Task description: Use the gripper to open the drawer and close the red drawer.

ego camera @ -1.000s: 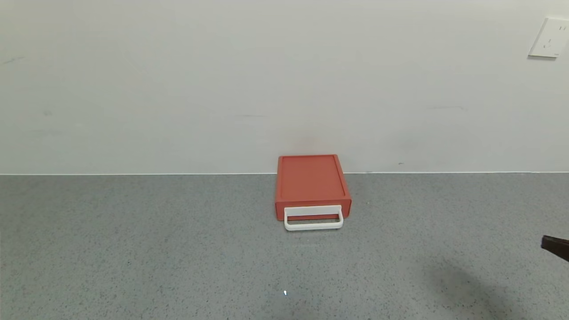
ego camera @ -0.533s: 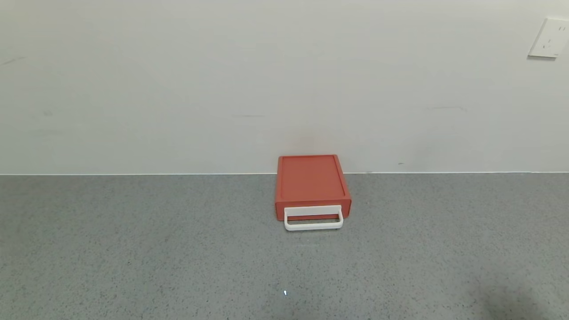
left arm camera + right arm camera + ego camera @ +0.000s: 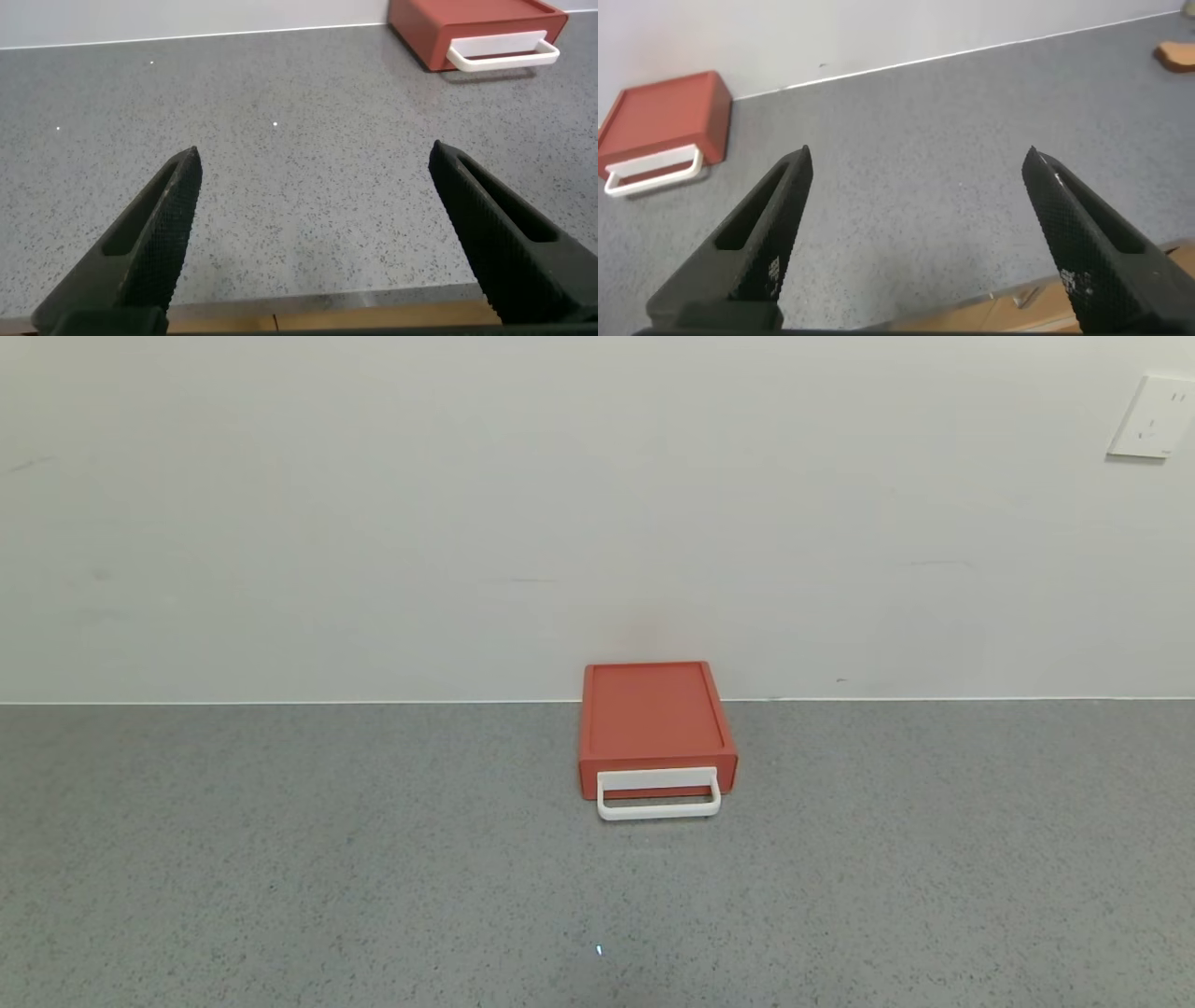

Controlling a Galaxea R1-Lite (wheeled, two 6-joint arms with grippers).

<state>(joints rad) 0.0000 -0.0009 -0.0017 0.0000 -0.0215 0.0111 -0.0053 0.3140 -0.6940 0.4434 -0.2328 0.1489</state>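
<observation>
The orange-red drawer point(image 3: 653, 719) sits on the grey table against the back wall, its tray pushed in and its white loop handle point(image 3: 659, 795) facing me. It also shows in the left wrist view point(image 3: 472, 23) and the right wrist view point(image 3: 668, 117). Neither gripper shows in the head view. My left gripper point(image 3: 313, 159) is open and empty over the table's near edge, far from the drawer. My right gripper point(image 3: 915, 159) is open and empty over the near edge too, to the drawer's right.
A white wall socket point(image 3: 1151, 415) is high on the back wall at right. A small tan object point(image 3: 1178, 54) lies on the table far to the right. The table's wooden front edge point(image 3: 327, 313) runs just under both grippers.
The right gripper's dark tip at the head view's right edge has drawn back out of view, and its shadow on the table has faded away. The drawer has not moved.
</observation>
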